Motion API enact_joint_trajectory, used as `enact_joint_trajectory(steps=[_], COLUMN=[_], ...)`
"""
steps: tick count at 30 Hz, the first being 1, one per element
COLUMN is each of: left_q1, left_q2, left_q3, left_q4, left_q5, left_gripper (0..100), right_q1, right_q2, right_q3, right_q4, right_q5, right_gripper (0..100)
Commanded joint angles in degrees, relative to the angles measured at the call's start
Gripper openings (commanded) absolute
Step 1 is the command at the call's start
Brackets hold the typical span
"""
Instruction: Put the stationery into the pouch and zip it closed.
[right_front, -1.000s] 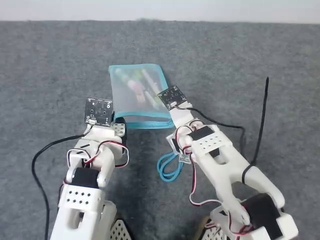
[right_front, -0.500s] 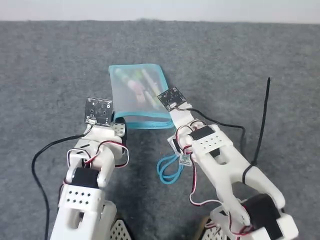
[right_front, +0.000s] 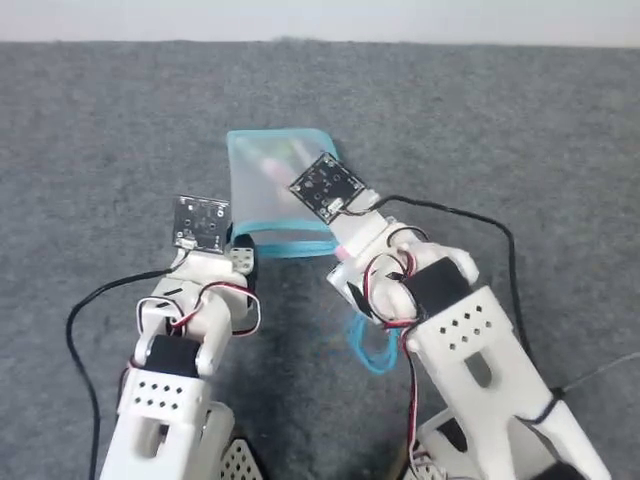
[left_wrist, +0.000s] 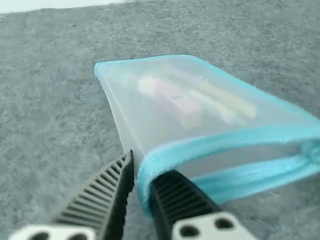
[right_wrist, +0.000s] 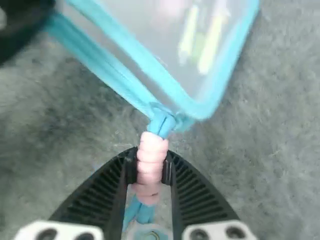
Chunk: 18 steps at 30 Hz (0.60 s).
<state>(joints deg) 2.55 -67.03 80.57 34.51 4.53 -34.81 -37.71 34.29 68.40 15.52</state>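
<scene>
Two claws hold the see-through plastic pouch with blue edges (right_front: 262, 195), which rests on the grey fuzzy table (right_front: 520, 130) with pink and green pens (left_wrist: 185, 102) inside. The left claw (left_wrist: 139, 170) is clamped on its blue corner, and the right claw (right_wrist: 148, 162) is clamped on the small pink zipper pull (right_wrist: 151, 147). I think the pouch is light and floppy, so the corner must be pinned while the pull is tugged.

**Grey mat with a pale band at its far edge**

A grey mat (right_front: 520, 120) with a fuzzy, mottled nap lies under the left pincer (left_wrist: 145, 170) and the right pincer (right_wrist: 149, 156) and spreads out on every side of them. It is the same grey near the pincers and far from them. Well beyond both pincers, a plain pale band (right_front: 320, 20) runs straight along the mat's far edge. It shows again as a light sliver (left_wrist: 50, 5) past the left pincer.
</scene>
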Motion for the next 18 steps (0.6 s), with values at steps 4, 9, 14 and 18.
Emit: enact_joint_trajectory(steps=[4,9,14,18], left_q1=[2.37,2.29,2.11,0.09], left_q2=[0.62,0.62,0.62,0.53], left_q3=[-0.75,-0.40,-0.40,-0.57], left_q4=[-2.02,-2.02,-2.02,-2.29], left_q5=[-1.76,-1.58,-1.49,-1.05], left_gripper=[1,1,1,1], right_q1=[-8.66,-17.19,-19.30,-15.96], right_q2=[-2.59,-2.95,-3.12,-4.00], right_q3=[-8.62,-7.38,-6.68,-6.42], right_q4=[2.42,0.92,-0.22,2.42], right_q5=[1.14,4.57,4.66,4.40], right_gripper=[0.6,0.6,0.6,0.6])
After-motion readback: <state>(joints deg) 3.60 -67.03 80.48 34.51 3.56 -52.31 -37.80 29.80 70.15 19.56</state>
